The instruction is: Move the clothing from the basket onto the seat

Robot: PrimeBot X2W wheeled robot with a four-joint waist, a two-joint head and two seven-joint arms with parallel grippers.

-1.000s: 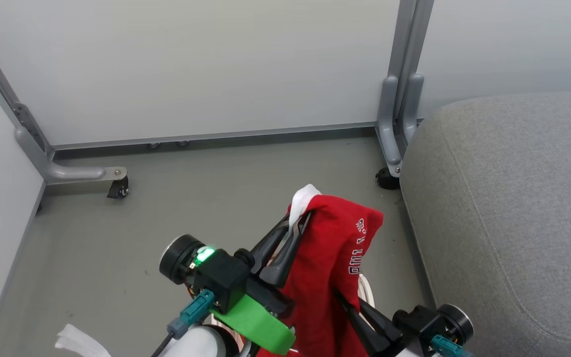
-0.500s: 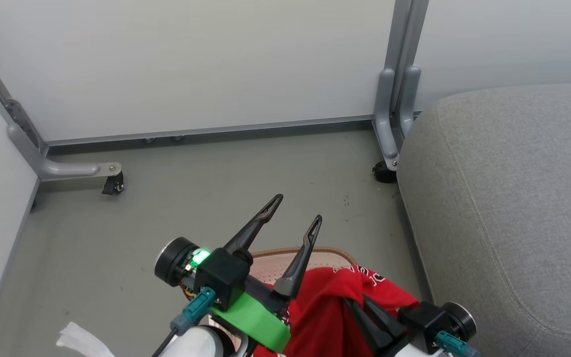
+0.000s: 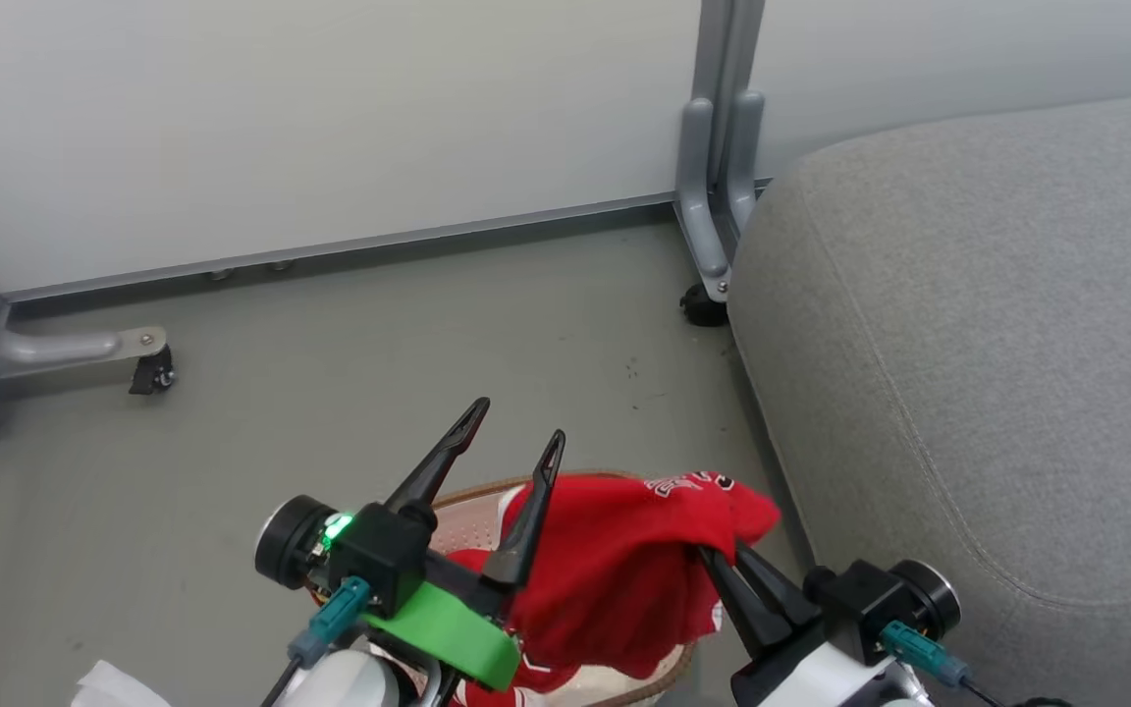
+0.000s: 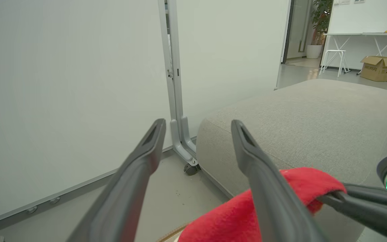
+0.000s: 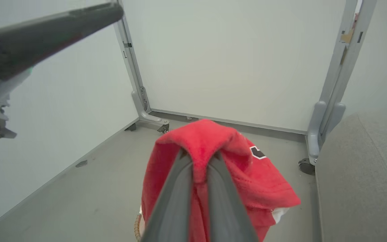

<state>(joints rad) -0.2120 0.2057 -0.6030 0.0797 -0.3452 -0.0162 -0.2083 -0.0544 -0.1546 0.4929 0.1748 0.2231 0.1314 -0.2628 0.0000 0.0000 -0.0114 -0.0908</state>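
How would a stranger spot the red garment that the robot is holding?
Just left of the big grey seat stands a cream basket with a brown rim. Draped above it, pinched in the right pincer, is the garment: bright red, with black-and-white lettering.

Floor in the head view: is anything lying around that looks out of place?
No. A crumpled white scrap shows at the lower left, apart from the basket. It moves along with me, so it is not stray litter; I cannot tell what it is.

White partition panels [image 3: 330,118] on castors [image 3: 152,373] edge the grey floor [image 3: 379,344].
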